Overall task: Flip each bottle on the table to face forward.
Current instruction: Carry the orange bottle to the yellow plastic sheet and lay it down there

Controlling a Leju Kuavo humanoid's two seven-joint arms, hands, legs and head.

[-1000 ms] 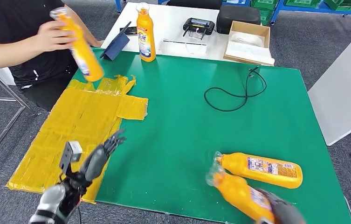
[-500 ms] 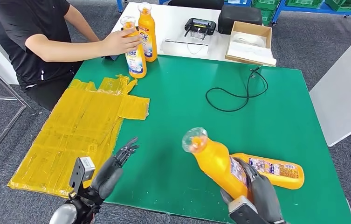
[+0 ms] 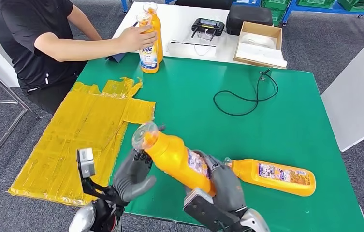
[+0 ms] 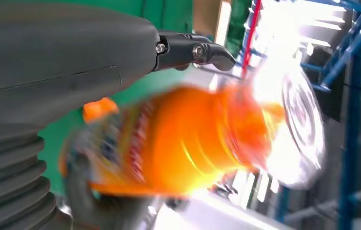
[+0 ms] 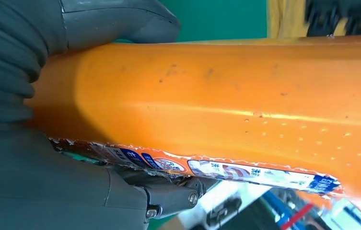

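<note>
**Bottle Raised Between Both Hands for Reorientation**

All positions below are given relative to the green table.

At the table's far left corner, a person gripped one upright bottle, set touching a second standing bottle behind it. Both stood on their bases, apparently finished units parked out of the work area.

Yellow sheeting covered the table's left edge.

At the near edge, left of centre, the left hand was raised beside the neck end of the held bottle. Its fingers were apart and curved toward the neck; whether they touched it could not be determined. The posture suggested readiness to receive or steady the bottle during turning.

The right hand was clamped around the held bottle's lower body, carrying it above the near edge, tilted, with the clear cap aimed up and left.

Just right of that hand, a lying bottle rested on its side on the table, label up, not yet processed.
</note>
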